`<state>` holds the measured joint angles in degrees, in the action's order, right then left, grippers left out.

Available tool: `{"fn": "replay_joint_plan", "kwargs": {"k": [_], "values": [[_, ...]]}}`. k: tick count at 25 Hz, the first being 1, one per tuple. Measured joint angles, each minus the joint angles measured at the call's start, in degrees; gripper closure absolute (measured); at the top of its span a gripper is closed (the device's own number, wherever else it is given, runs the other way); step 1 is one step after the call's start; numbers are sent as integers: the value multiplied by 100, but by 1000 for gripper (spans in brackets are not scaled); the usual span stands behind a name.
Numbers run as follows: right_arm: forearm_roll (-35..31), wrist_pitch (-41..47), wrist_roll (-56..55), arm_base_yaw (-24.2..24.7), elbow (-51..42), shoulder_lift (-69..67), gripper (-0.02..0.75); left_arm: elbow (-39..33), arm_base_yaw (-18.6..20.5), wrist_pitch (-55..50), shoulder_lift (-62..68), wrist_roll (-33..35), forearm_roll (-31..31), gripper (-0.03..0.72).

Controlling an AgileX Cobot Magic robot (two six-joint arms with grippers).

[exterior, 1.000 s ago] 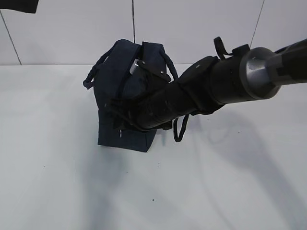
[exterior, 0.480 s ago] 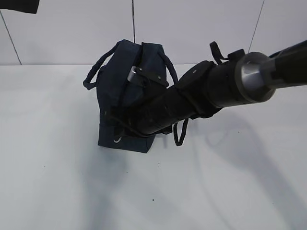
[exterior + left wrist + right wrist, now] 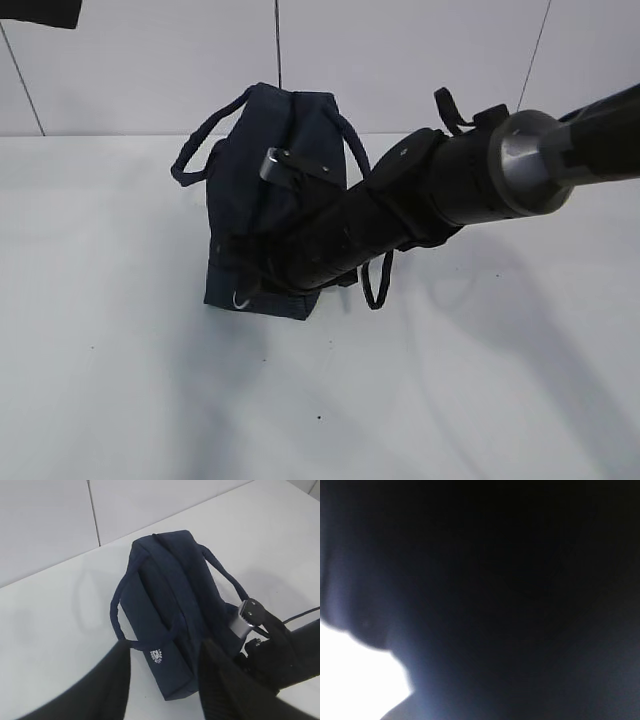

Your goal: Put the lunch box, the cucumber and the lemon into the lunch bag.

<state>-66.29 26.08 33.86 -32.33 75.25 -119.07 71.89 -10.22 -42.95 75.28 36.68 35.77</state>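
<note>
A: What is sitting on the white surface (image 3: 120,380) under the pale panelled wall (image 3: 400,60)?

B: The navy bag (image 3: 265,200) is standing there, handles looping up on both sides, white logo (image 3: 156,656) facing the left wrist view.

A: Where is the right arm (image 3: 420,205) reaching?

B: It is slanting down against the bag's near side. Its gripper is hidden, and its camera is showing only dark blur, so I cannot tell its state.

A: And the left gripper (image 3: 165,690)?

B: It is hanging half open above the bag, grasping nothing.
</note>
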Motion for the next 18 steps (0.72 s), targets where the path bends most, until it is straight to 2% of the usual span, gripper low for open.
{"fn": "replay_joint_plan", "kwargs": {"k": [18], "values": [[768,728,-10,0,0,441,738,-38,0,0,0,0,5,386]]}}
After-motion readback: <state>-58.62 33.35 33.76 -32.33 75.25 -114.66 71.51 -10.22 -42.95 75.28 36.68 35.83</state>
